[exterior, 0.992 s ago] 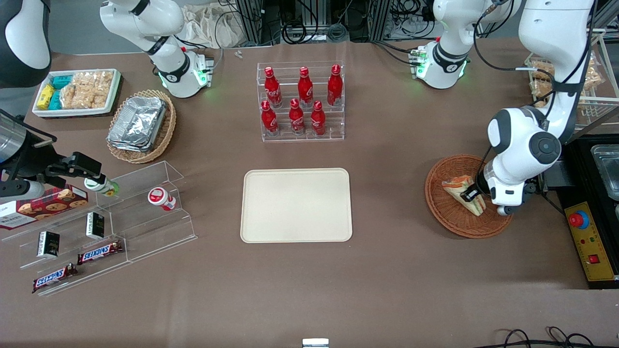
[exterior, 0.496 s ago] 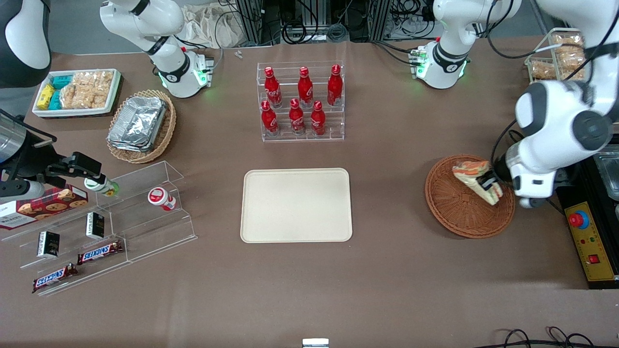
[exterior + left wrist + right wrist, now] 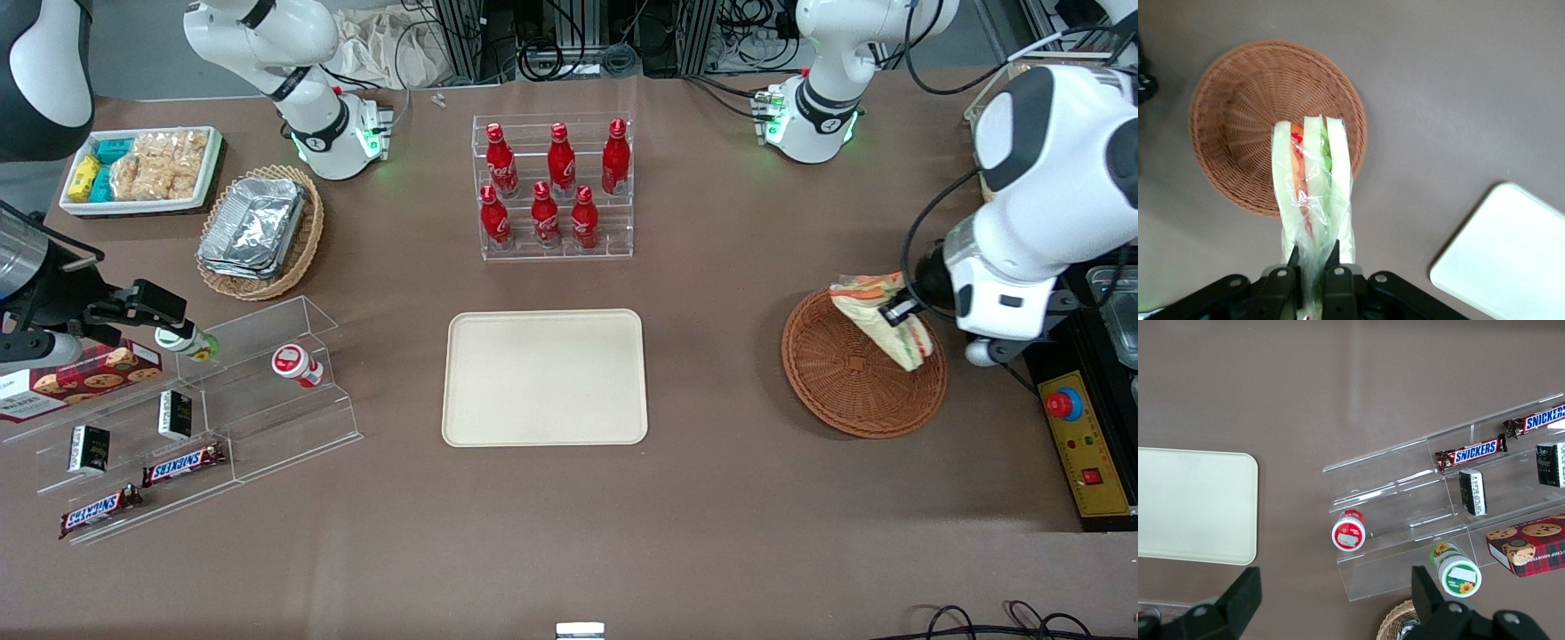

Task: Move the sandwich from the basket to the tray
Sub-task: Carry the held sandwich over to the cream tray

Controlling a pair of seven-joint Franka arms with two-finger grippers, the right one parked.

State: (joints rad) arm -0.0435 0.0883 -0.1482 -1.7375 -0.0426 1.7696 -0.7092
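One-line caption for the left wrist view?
Gripper shut on wrapped sandwich, lifted above the wicker basket, tray nearby.

There are six red bottles (image 3: 551, 187) on the clear stepped rack (image 3: 555, 249), three on the upper row and three on the lower row. Two Snickers bars (image 3: 182, 462) lie on the clear tiered stand (image 3: 293, 418), together with two small dark boxes (image 3: 174, 414), two small round jars (image 3: 297, 364) and one red cookie box (image 3: 84, 378). Two wicker baskets are on the table: the reddish-brown basket (image 3: 845, 391) and one lighter basket (image 3: 307, 233) with foil containers (image 3: 252, 227); these are stacked, perhaps three, I cannot count them surely. There is one cream tray (image 3: 544, 378), one white snack tray (image 3: 133, 206), and one sandwich (image 3: 876, 316), held in the one working gripper (image 3: 896, 313).
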